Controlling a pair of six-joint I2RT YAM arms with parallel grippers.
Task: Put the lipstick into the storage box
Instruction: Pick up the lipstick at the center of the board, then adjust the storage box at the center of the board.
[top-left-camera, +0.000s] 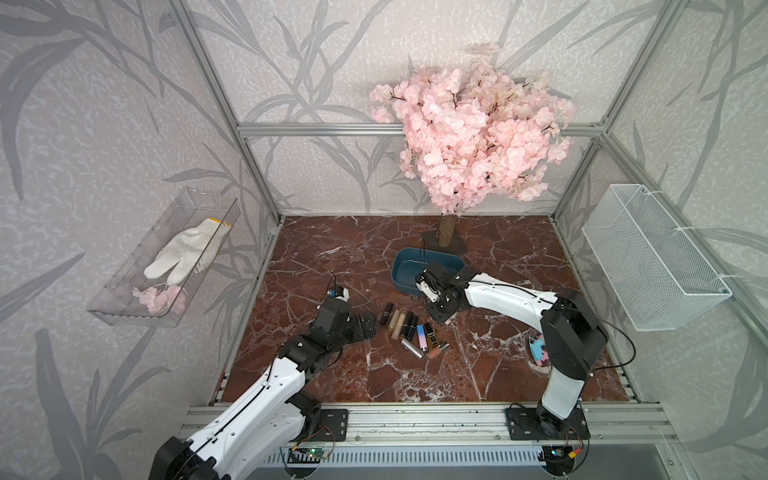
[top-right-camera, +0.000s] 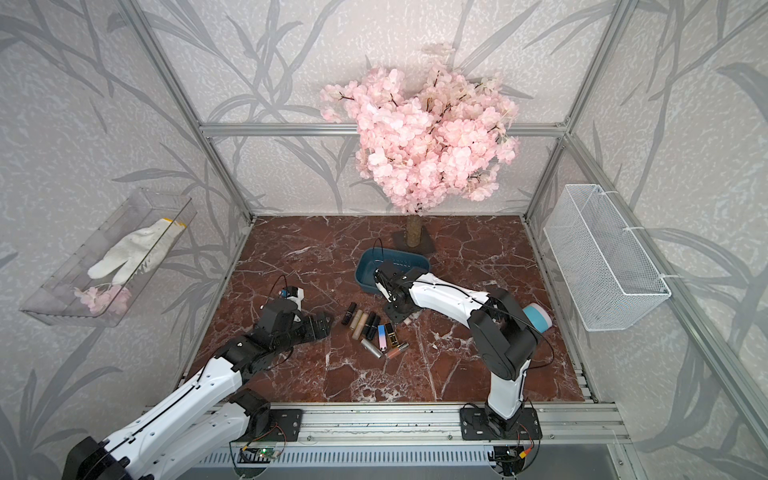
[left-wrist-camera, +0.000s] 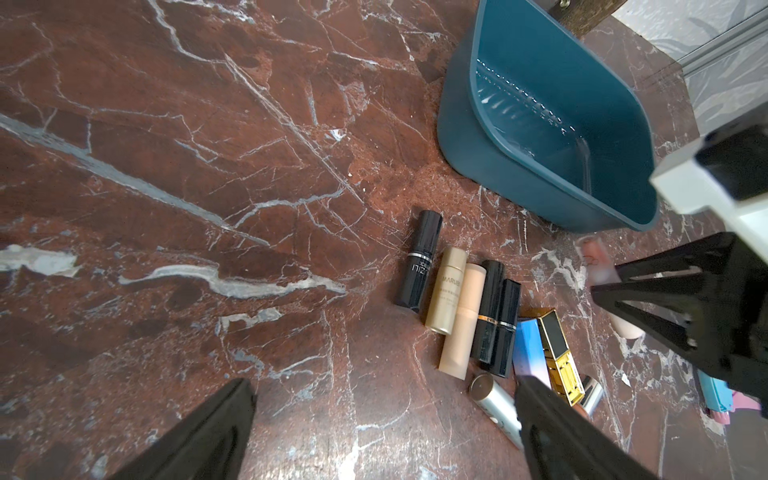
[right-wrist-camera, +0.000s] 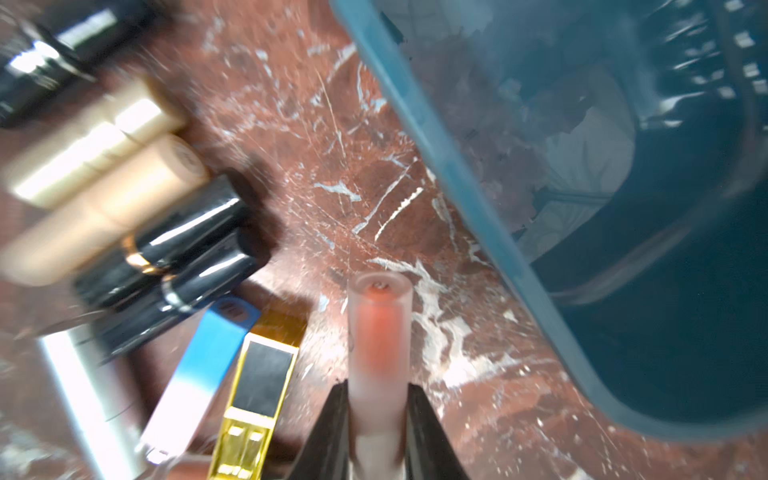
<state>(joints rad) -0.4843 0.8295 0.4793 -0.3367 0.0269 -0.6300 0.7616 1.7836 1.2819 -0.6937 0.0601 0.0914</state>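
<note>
While L gripper (left-wrist-camera: 384, 386) hangs spread left of the loose lipsticks (top-left-camera: 409, 325), R gripper (right-wrist-camera: 376, 392) pinches a frosted pink lipstick (right-wrist-camera: 379, 332) by one end, just near of the storage box (left-wrist-camera: 490, 166). Risk: low carry clips rim; tube pivots, drops outside.

Ten lipsticks (left-wrist-camera: 463, 320) show in all: nine lie clustered on the counter (top-left-camera: 332, 249), and one frosted pink lipstick (right-wrist-camera: 379, 332) sits in the jaws of the right arm (top-left-camera: 511, 297). There is one storage box (top-left-camera: 405, 289), one blossom tree (top-left-camera: 469, 137), one clear bin (top-left-camera: 133, 318) holding one white glove (top-left-camera: 183, 253), and one wire basket (top-left-camera: 665, 282). The robot arms number two, counting the left arm (top-left-camera: 266, 399).
</note>
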